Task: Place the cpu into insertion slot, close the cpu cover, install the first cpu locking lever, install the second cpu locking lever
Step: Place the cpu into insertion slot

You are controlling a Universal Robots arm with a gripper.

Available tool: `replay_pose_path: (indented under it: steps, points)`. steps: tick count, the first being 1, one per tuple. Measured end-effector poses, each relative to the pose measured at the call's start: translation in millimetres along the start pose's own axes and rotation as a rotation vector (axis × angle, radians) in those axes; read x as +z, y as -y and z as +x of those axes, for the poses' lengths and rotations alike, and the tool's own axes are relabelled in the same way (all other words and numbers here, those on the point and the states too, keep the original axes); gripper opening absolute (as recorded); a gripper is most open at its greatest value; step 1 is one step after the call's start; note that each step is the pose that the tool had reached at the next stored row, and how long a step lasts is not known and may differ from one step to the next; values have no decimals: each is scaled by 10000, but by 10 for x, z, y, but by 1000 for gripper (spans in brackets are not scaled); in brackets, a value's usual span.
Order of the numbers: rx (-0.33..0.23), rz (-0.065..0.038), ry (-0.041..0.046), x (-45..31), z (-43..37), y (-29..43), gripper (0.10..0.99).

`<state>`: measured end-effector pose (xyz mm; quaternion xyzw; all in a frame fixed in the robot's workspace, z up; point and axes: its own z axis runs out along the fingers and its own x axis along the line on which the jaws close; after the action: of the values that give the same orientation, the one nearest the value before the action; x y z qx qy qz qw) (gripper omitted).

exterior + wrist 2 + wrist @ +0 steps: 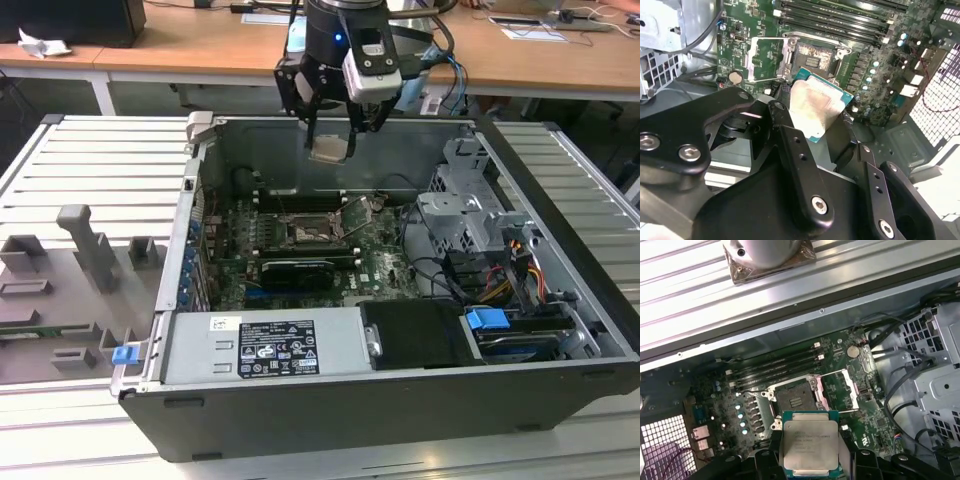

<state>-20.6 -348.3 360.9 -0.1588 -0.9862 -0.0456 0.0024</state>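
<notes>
Your gripper [331,150] is clamped on the cpu [328,148], pinching it by its edges. You see it in the upper middle of the exterior view, above the open computer case [560,250] and near the far wall. Clear air separates it from the green board [385,265] below. The socket [305,232] sits bare at mid-frame, with the cpu cover [358,211] tipped up just to its right. In the second wrist view the black fingers [790,145] hide part of the cpu [815,107].
</notes>
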Motion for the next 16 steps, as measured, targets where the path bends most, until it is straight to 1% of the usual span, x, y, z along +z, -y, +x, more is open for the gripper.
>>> replay_pose_path:
  steps: [3,7,13,16]
  points:
    - [363,-7,32,0,0,0,529]
    - [646,-12,58,0,0,0,529]
    - [1346,-26,120,3,0,0,529]
    - [1564,-30,140,3,0,0,529]
